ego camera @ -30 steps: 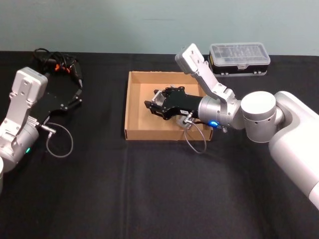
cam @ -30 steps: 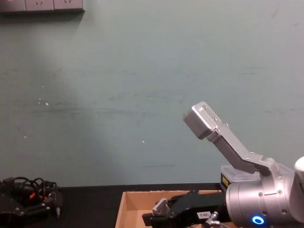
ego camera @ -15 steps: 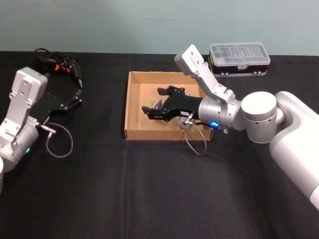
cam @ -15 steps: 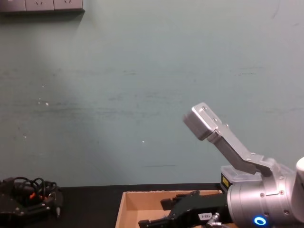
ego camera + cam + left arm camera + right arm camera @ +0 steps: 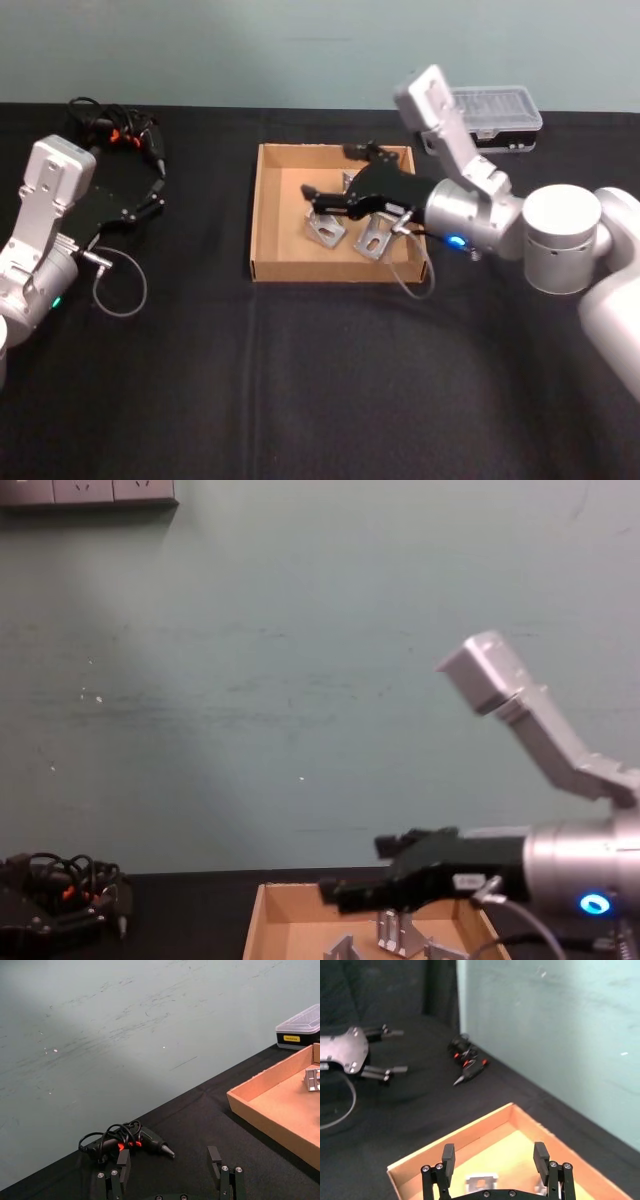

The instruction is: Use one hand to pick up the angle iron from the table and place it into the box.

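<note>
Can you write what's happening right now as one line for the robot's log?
right pincer: open, above box | angle irons: three, lying in box | left pincer: open, parked over table

Pale teal wall (image 5: 250, 660) behind, scuffed with faint streaks. White sockets (image 5: 88, 491) at its upper corner. Even, soft light throughout.

No legible text; yellow label on plastic case (image 5: 298, 1028) too small to read.

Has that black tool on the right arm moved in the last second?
Yes. The right tool has opened and risen above the box, drawing back toward the plastic case, leaving the angle irons on the box floor.
</note>
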Action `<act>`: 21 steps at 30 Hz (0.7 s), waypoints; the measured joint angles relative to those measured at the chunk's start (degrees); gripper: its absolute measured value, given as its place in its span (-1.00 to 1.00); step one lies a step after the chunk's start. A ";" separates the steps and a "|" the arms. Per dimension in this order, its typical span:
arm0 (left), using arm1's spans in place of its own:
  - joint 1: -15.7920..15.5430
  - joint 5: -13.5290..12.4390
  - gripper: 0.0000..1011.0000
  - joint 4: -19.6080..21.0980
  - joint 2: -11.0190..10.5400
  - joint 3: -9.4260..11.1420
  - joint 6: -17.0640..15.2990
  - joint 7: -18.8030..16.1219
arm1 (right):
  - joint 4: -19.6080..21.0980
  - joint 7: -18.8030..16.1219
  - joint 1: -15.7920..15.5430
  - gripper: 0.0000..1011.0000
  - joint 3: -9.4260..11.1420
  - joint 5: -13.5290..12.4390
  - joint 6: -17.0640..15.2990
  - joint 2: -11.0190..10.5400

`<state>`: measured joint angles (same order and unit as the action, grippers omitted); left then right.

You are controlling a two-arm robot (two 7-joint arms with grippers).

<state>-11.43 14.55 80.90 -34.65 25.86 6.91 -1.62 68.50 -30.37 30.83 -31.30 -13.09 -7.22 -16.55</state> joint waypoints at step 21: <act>0.00 0.00 0.98 0.00 0.00 0.00 0.00 0.00 | 16.34 17.29 -17.25 0.98 17.65 -1.34 4.01 -5.85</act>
<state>-11.43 14.55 80.90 -34.65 25.86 6.91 -1.62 84.84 -13.08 13.59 -13.65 -14.44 -3.21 -22.40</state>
